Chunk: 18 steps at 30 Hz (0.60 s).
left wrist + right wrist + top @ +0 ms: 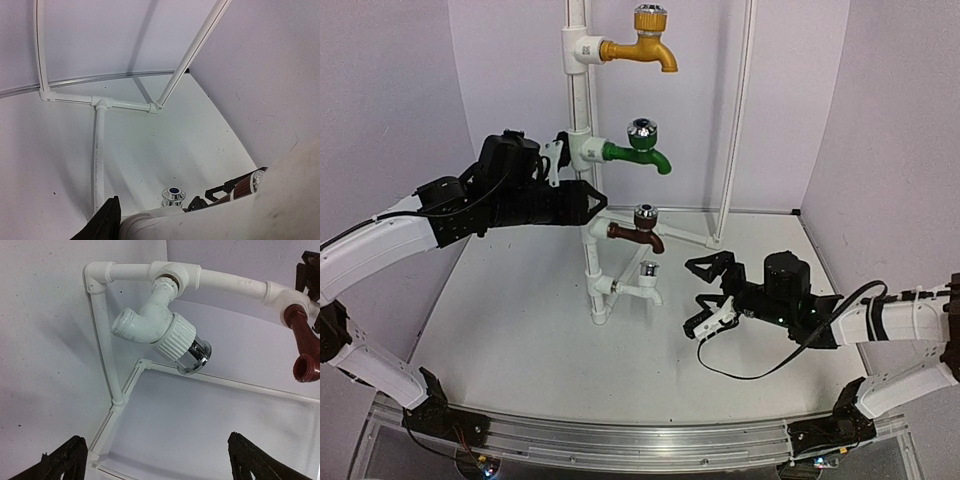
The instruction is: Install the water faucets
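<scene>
From above: matte white tabletop (520,330), pale lilac walls (390,90), open floor either side of the white pipe stand (582,100). On its post: yellow faucet (642,48), green faucet (638,150), brown faucet (636,232), white faucet (645,285) lowest. Left gripper (600,203) against the post, grip unclear; right gripper (708,295) spread wide, near the white faucet.

Left wrist: white faucet low in frame, chrome-capped.

Right wrist: ribbed white faucet screwed into a tee (167,277).

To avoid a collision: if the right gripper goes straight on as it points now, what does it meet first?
Most likely the white faucet: the open right gripper aims at it, and nothing shows between them. Depth is unclear, though.
</scene>
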Available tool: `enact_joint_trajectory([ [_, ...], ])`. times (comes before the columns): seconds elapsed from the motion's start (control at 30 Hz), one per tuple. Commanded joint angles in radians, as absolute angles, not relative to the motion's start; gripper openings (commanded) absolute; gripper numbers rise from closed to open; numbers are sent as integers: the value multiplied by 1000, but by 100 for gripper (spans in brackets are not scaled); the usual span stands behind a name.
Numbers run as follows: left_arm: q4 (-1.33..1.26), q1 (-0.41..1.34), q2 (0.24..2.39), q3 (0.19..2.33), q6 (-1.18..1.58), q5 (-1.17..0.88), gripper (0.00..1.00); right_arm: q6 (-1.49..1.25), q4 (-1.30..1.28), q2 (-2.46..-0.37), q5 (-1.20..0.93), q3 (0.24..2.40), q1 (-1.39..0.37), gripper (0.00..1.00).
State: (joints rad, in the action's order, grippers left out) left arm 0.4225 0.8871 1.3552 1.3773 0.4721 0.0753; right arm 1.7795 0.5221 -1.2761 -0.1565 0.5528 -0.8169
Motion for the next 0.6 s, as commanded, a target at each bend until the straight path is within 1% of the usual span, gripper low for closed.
enact_joint_trajectory([
  [0.0,406,900,1314,1390,545,-110,0,1986,603,-1297,-215,616,-840,98],
  [0.3,575,878,1338,1493,437,-90,0,2111,588,-1404,-263,700,-872,98],
  [0.57,591,864,1352,1494,438,-151,0,2112,624,-1446,-252,695,-873,98],
])
